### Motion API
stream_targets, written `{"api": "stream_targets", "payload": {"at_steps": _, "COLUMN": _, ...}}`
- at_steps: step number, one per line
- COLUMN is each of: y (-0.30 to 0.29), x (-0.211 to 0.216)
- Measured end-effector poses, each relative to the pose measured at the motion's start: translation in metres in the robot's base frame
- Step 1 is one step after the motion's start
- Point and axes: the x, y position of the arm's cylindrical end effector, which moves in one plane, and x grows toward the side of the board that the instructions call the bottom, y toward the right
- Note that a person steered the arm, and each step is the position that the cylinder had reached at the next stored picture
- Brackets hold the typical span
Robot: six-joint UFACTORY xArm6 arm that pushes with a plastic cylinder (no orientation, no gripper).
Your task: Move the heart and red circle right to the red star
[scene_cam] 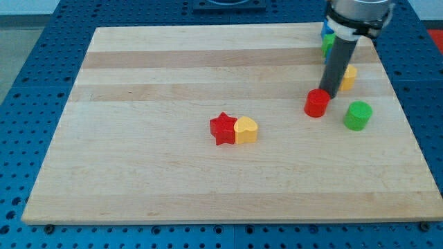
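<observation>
Red circle [317, 103] touching my tip [327, 96] (view's left-bottom) | yellow heart [246, 129] beside red star [223, 128]

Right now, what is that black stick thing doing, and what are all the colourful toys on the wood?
That stick is the end of a robot arm. It has no hand, so it holds nothing; it only pushes. My tip is right beside the red circle, at its upper right. One camera looks down at the wooden board. In the middle, a yellow heart touches a red star. A green block sits to the right. Yellow, green and blue blocks peek out behind the rod.
</observation>
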Motion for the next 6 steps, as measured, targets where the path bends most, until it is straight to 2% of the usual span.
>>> {"api": "stream_targets", "payload": {"at_steps": 2, "y": -0.001, "x": 0.017}}
{"api": "stream_targets", "payload": {"at_steps": 4, "y": -0.004, "x": 0.053}}
{"api": "stream_targets", "payload": {"at_steps": 6, "y": -0.035, "x": 0.068}}
